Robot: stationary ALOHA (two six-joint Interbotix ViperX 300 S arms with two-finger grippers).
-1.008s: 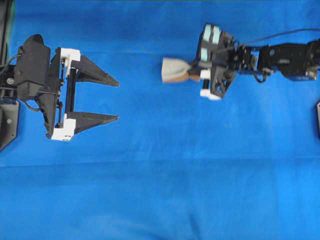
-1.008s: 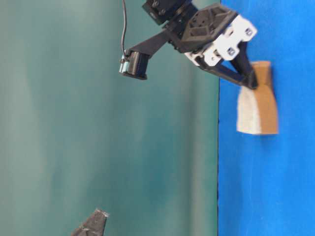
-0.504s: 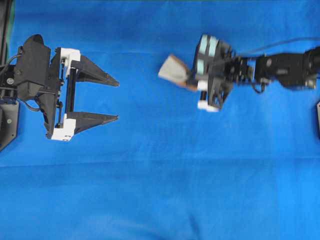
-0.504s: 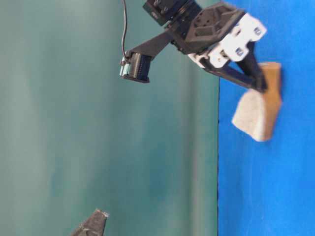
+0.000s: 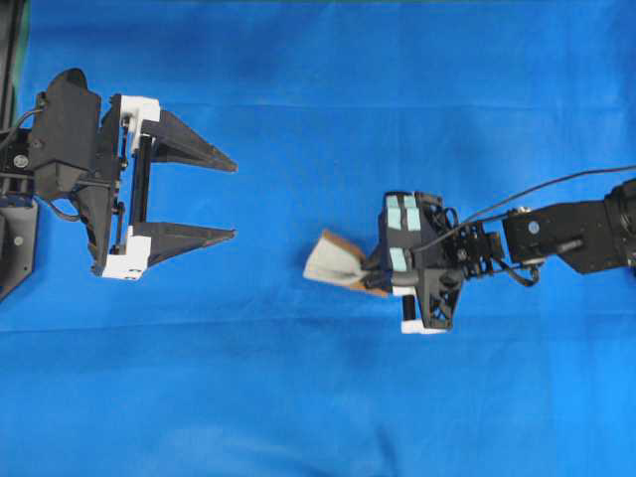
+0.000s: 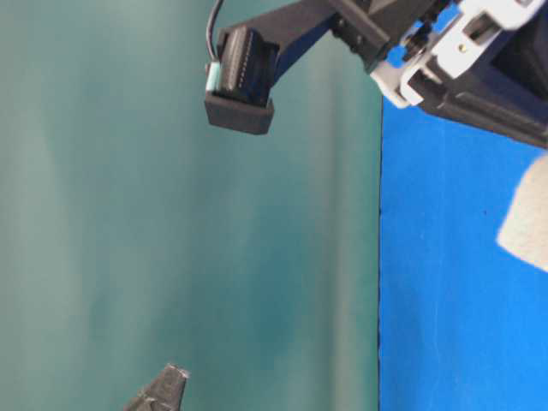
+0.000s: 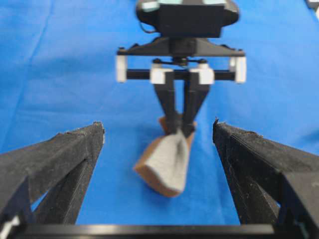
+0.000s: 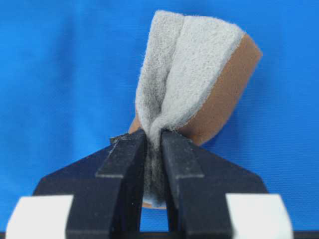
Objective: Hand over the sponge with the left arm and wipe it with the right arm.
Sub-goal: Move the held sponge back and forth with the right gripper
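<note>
1. We see the right claw [image 5: 370, 279] pinching the soft grey-and-orange sponge [image 5: 333, 262] (folded at one end) over the blue bench [image 5: 318, 397].
2. The left claw [image 5: 227, 198] gapes wide, empty.
3. We should press the sponge flat, stroking evenly.

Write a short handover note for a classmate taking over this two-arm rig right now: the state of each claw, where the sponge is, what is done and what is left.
Left claw: open, empty, fingers pointing toward the middle of the blue cloth.
Right claw: shut on the sponge, pinching one end so the grey pad creases between the fingers.
Sponge: held out ahead of the right claw, grey face and orange-brown layer both showing, roughly opposite the left claw with a clear gap between them.
Done: the grasp, judging by the sponge being in the right claw.
Left: the wiping. Whether the sponge touches the cloth cannot be told.
</note>
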